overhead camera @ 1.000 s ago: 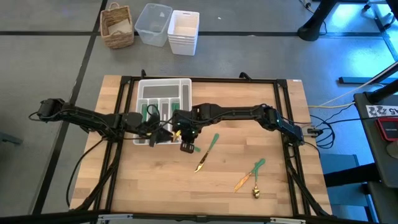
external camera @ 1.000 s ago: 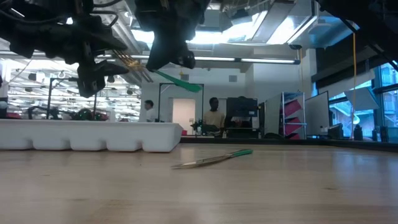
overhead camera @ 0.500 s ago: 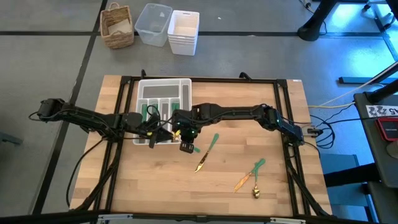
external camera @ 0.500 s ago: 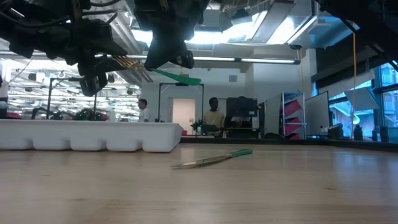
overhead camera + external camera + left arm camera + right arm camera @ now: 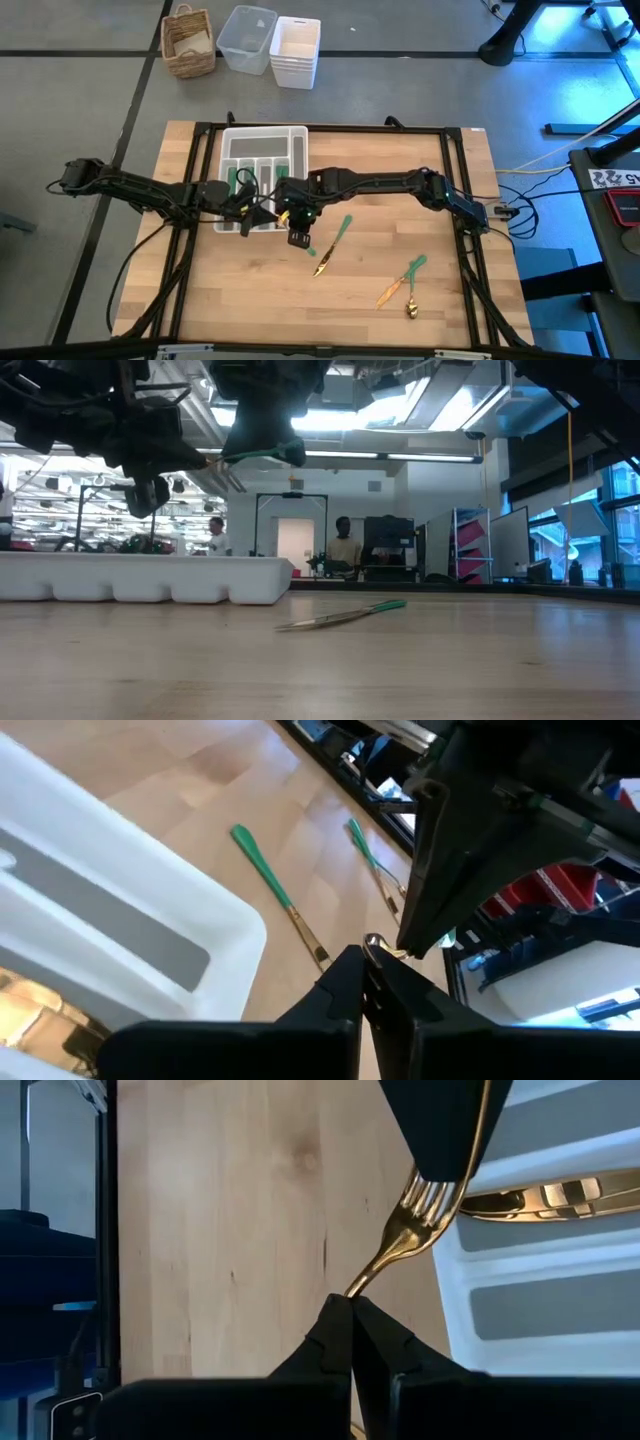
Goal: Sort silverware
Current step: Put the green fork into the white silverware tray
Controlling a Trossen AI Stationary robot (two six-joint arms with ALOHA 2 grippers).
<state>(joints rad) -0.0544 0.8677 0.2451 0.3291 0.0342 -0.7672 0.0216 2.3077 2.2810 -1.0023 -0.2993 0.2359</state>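
A fork (image 5: pixel 415 1215) with a gold head and a green handle (image 5: pixel 265 456) hangs in the air between both grippers, over the table beside the near right corner of the white tray (image 5: pixel 226 135). My left gripper (image 5: pixel 363 970) reaches in from the left and is shut on the fork's head. My right gripper (image 5: pixel 350 1315) reaches in from the right and is shut on the fork's neck. More silverware (image 5: pixel 540 1195) lies in the tray's compartments. My left gripper pinches the tips of the fork's tines (image 5: pixel 373 942) between its two fingers, coming in from the table's left. The fork is clear of the table and about level. My right gripper pinches the fork's gold neck (image 5: pixel 365 1283) just behind the head, between its two fingertips. The head sticks out past the fingers toward the tray, and the green handle (image 5: pixel 285 455) juts out the other way. The fork is lifted clear.
A knife (image 5: pixel 332 245) lies on the wood right of the grippers. Two more pieces (image 5: pixel 402 280) lie toward the near right. Beyond the table's far edge stand a wicker basket (image 5: pixel 189 42), a clear tub (image 5: pixel 246 38) and a white bin (image 5: pixel 296 50). People stand in the room behind.
My left gripper has shut on the fork's head; its fingers stood apart a second ago. The fork's green handle has swung up from slanting down to about level, with the head staying in place.
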